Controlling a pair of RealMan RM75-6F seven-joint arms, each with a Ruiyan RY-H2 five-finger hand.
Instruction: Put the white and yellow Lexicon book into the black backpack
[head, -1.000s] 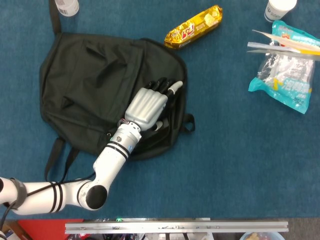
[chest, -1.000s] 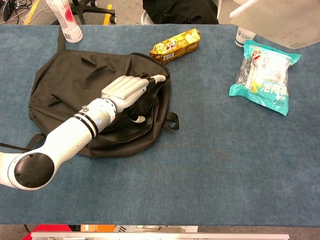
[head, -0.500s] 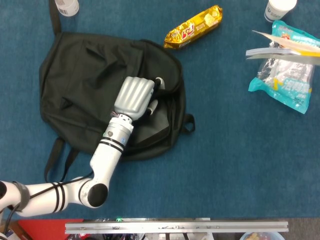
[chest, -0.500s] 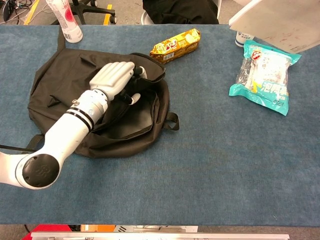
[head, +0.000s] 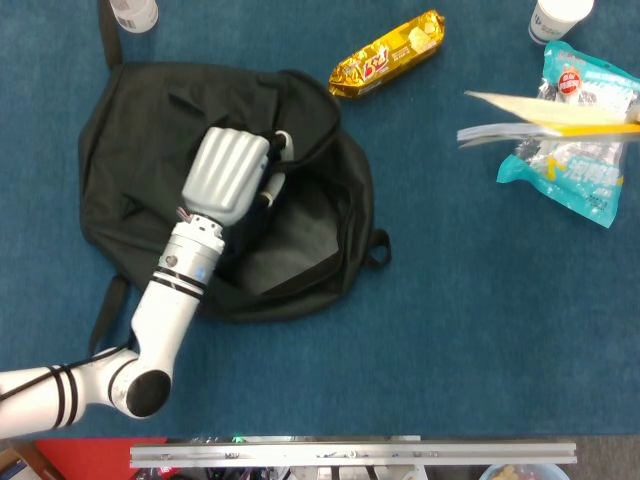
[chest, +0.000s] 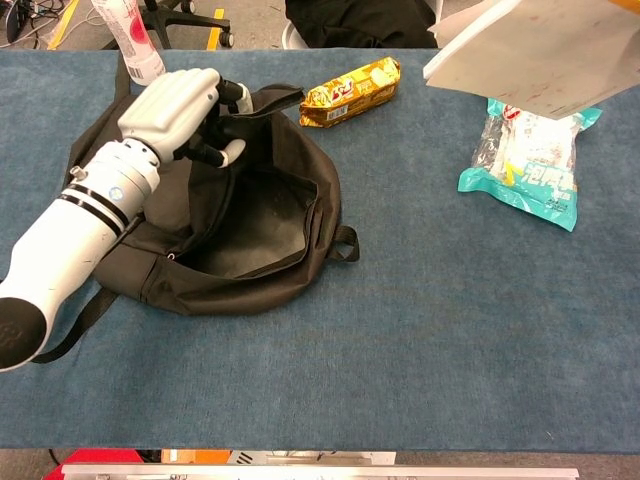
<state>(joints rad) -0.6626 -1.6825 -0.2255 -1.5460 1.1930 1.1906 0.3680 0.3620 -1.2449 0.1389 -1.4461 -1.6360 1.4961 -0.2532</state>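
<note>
The black backpack (head: 140, 140) lies flat at the table's left, its mouth gaping toward the right and showing a dark inside (chest: 262, 222). My left hand (head: 228, 172) grips the upper edge of the opening and holds it lifted off the bag; in the chest view the left hand (chest: 175, 105) is well above the table. The white and yellow Lexicon book (head: 545, 115) hangs in the air at the upper right, nearly upright. Its white side (chest: 530, 55) fills the chest view's top right corner. Whatever holds the book is out of frame. My right hand is not visible.
A gold snack pack (head: 388, 52) lies just beyond the backpack's right side. A teal packet (head: 580, 170) sits under the book, with a white cup (head: 555, 18) behind it. A bottle (chest: 128, 40) stands at the far left.
My left hand has pulled the bag's opening edge up and to the left, and the mouth gapes wider. The book has moved left, further into both views.
</note>
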